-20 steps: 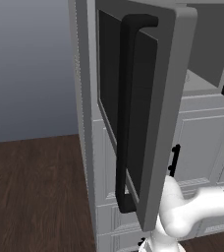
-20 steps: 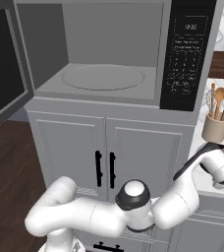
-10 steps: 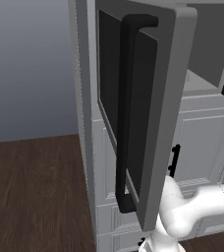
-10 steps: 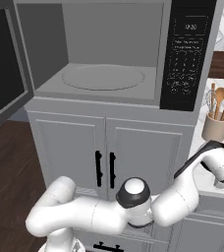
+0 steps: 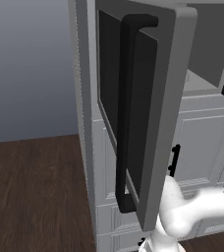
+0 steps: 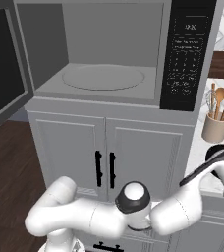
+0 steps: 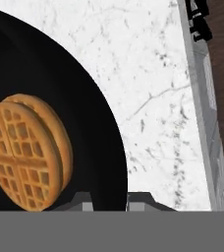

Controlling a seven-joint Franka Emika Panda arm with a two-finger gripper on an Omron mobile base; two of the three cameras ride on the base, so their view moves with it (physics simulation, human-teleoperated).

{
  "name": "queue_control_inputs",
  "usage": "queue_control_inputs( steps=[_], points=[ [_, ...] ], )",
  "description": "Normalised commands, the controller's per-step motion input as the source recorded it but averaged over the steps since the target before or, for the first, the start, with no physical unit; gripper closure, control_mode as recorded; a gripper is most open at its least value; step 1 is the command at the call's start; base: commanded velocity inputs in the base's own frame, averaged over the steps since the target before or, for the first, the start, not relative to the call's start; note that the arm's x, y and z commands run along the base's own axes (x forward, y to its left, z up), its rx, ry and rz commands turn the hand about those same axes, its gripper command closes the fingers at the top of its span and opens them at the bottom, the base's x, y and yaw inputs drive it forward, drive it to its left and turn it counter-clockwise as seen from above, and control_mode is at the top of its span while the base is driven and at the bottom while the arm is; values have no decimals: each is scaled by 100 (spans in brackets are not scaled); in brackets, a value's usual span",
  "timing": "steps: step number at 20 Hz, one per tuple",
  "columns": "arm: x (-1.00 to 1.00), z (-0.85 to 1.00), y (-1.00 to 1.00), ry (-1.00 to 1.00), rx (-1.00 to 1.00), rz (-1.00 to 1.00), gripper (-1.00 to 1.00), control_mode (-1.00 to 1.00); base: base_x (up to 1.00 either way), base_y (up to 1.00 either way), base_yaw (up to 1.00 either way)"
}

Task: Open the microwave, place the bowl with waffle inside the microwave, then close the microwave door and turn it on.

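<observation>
The microwave [image 6: 109,54] stands open, its grey cavity bare around a round turntable [image 6: 103,77], and the microwave door [image 5: 143,113] swings far out. The black, shallow bowl [image 7: 74,123] sits on the white marble counter [image 7: 153,98], holding a golden gridded waffle [image 7: 25,150]. The gripper [image 7: 110,202] is narrowed, clamped on the bowl's rim.

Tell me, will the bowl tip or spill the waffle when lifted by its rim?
Likely stiff: the bowl looks rigid and shallow. Held at one edge by the end effector, it may tilt. The waffle lies loose and off-centre, so it could slide.
</observation>
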Motion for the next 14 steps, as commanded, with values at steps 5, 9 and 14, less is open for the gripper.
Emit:
queue_control_inputs(
  steps=[5,9,14],
  points=[
    [-100,23,-30,-30,2,0,100,-100,0,0,0],
    [-100,40,1,-26,-1,1,100,-100,0,0,0],
    [-100,63,24,-7,-10,5,100,-100,0,0,0]
  ],
)
